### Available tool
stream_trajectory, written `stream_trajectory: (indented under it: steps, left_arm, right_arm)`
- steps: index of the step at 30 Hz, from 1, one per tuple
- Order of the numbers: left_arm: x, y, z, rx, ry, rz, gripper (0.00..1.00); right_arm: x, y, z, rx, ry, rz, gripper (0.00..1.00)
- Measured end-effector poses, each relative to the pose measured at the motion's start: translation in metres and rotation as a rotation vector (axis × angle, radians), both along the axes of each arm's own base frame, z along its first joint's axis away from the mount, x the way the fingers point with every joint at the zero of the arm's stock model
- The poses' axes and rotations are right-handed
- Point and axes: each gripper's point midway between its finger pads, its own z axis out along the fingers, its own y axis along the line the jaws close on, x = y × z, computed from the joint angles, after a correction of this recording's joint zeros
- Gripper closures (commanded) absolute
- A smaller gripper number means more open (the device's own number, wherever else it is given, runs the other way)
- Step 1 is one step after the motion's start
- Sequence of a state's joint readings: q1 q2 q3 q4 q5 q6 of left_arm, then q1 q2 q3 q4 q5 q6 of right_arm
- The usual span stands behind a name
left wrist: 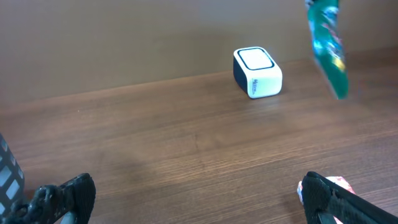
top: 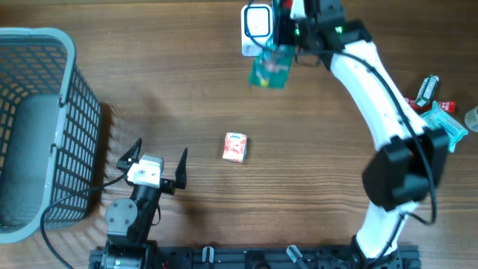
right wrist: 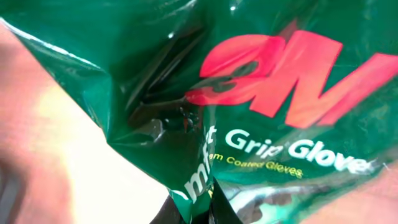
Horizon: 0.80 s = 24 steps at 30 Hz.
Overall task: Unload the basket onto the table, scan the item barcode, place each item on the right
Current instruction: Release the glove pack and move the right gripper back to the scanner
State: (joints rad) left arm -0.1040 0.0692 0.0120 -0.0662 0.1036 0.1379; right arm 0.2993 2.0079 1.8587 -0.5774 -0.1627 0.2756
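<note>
The right hand (top: 284,45) was closed tight, its fingertips pinching one edge of the glove packet (top: 269,71). The packet was held clear of the bench (top: 187,75) at the far side, just right of the scanner (top: 256,26).

In the left wrist view the packet (left wrist: 326,43) hung edge-on and tilted. The scanner (left wrist: 257,71), a white block with dark blue sides, sat on the bench to its left.

In the right wrist view the packet (right wrist: 249,93) filled the frame:
- glossy dark green film, creased and crumpled near the grip point;
- a large red "3M" logo;
- white lettering reading "Grip Gloves", with a smaller yellow line beneath.

No barcode could be made out on the visible face.

The left hand (top: 159,153) rested at the near left with its fingers (left wrist: 68,196) spread fully apart and nothing between them. A small red-and-white box (top: 234,147) lay near the bench centre. A grey mesh basket (top: 75,97) stood at the far left.
</note>
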Motion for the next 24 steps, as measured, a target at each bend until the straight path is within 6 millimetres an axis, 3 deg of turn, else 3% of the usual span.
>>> stream_trajectory:
  steps: [5,11,24]
  left_arm:
    - [0.000,0.000,0.000,0.000,0.000,0.000,0.00]
    - [0.000,0.000,0.000,0.000,0.000,0.000,0.00]
    - [0.000,0.000,0.000,0.000,0.000,0.000,0.00]
  right_arm:
    - [0.067,0.012,0.029,0.015,-0.189,-0.029,0.96]
    - [0.109,0.025,0.017,0.086,-0.311,-0.059,0.96]
    - [0.123,0.038,-0.031,0.088,-0.281,-0.121,0.96]
